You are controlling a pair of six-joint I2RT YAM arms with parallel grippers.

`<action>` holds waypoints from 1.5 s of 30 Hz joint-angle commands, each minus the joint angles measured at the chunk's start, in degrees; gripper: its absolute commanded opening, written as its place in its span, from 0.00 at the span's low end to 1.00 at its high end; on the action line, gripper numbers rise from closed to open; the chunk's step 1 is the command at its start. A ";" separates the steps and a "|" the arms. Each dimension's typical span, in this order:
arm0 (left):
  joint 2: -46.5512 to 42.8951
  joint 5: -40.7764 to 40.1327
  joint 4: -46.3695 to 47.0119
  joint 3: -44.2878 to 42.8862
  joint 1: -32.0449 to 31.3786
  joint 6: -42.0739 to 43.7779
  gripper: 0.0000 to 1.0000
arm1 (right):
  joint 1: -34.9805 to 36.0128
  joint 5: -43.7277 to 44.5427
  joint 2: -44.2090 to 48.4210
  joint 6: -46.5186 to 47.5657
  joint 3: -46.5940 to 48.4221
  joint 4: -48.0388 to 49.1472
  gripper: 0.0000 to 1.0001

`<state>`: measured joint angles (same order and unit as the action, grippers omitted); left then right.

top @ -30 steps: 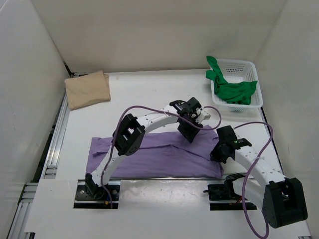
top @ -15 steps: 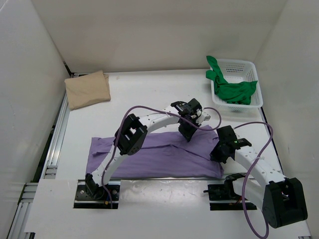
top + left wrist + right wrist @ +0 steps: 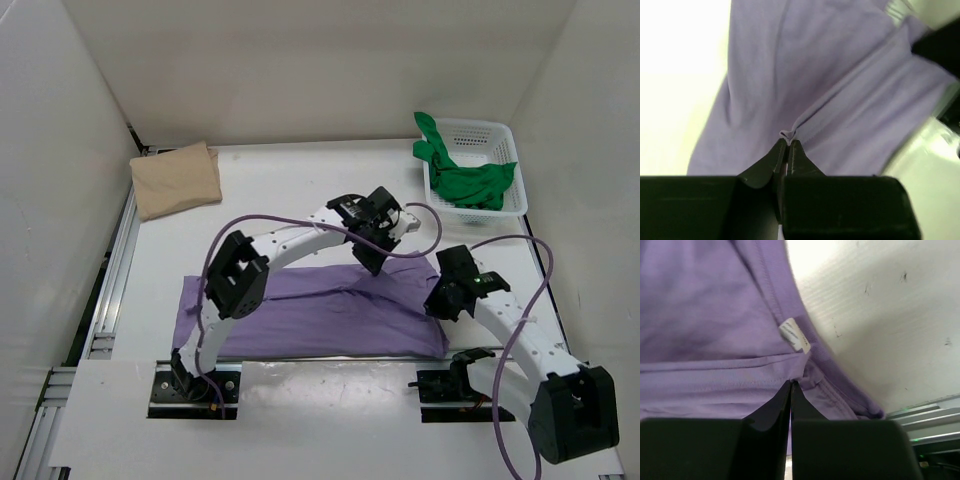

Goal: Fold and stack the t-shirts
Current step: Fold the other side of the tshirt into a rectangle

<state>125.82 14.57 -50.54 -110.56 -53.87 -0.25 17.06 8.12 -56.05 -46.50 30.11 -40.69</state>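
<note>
A purple t-shirt (image 3: pixel 310 320) lies folded lengthwise across the near part of the table. My left gripper (image 3: pixel 366 262) is shut on a pinch of its right part, in from the edge; the left wrist view shows the fabric (image 3: pixel 830 90) nipped between the closed jaws (image 3: pixel 787 142). My right gripper (image 3: pixel 436 304) is shut on the shirt's right end near the collar, where a white label (image 3: pixel 793 335) shows beside the hem (image 3: pixel 815 360). A folded tan t-shirt (image 3: pixel 176 180) lies at the far left. A green t-shirt (image 3: pixel 468 178) sits in the white basket (image 3: pixel 512 140).
The white basket stands at the far right against the wall. White walls enclose the table on three sides. A metal rail (image 3: pixel 110 290) runs along the left edge. Purple cables loop over both arms.
The left gripper has closed and risen a little, lifting the pinched cloth with it. The right gripper has shifted slightly up and stayed on the shirt.
</note>
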 commanded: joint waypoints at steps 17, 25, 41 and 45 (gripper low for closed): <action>-13.85 3.36 0.80 20.65 -0.27 0.25 0.11 | 11.77 3.75 9.92 -7.11 1.62 -14.07 0.00; -13.23 2.31 2.12 21.27 -0.27 0.25 0.11 | 11.77 5.93 3.06 -4.13 4.96 -11.80 0.00; -9.46 -22.55 6.60 20.13 0.25 0.25 0.16 | 5.79 12.70 -20.40 4.49 15.77 -0.18 0.00; -8.14 -26.17 6.60 18.72 0.25 0.25 0.18 | 4.74 14.90 -23.48 3.44 18.22 0.34 0.00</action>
<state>117.27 -3.16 -41.23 -89.95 -54.22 -1.28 22.90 15.57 -78.65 -44.51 45.28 -38.85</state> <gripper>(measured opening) 0.167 0.002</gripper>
